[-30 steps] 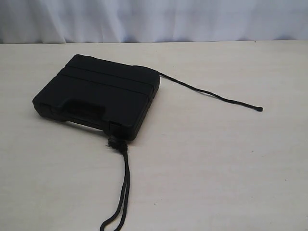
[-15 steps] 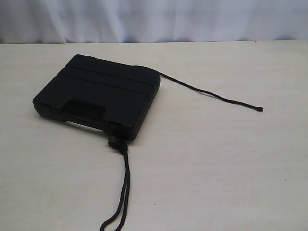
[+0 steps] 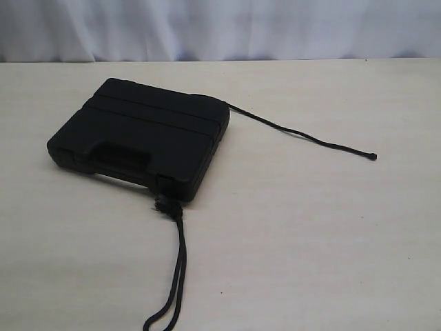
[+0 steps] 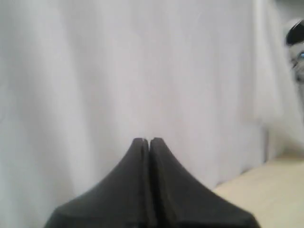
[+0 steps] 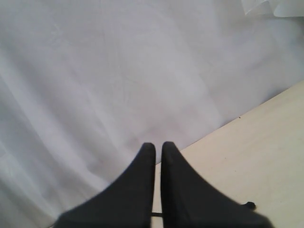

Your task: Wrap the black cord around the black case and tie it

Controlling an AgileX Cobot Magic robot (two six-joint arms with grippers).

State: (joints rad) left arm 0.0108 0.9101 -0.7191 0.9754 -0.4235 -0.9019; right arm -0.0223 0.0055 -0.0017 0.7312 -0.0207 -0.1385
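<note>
The black case [image 3: 138, 141] lies flat on the table, left of the middle in the exterior view. The black cord [image 3: 296, 133] runs out from the case's far right corner to a knobbed tip [image 3: 372, 156]. Its frayed knot [image 3: 165, 205] sits at the case's near corner, and the doubled loop [image 3: 176, 276] trails toward the front edge. Neither gripper shows in the exterior view. My left gripper [image 4: 148, 141] is shut and empty, facing the curtain. My right gripper [image 5: 157, 145] is shut with a thin slit and holds nothing. A piece of cord [image 5: 156, 214] and the knobbed tip [image 5: 248, 205] lie beyond it.
A white curtain [image 3: 220, 27] hangs along the back edge of the pale table [image 3: 310, 234]. A blurred dark and white object [image 4: 297, 42] shows at the edge of the left wrist view.
</note>
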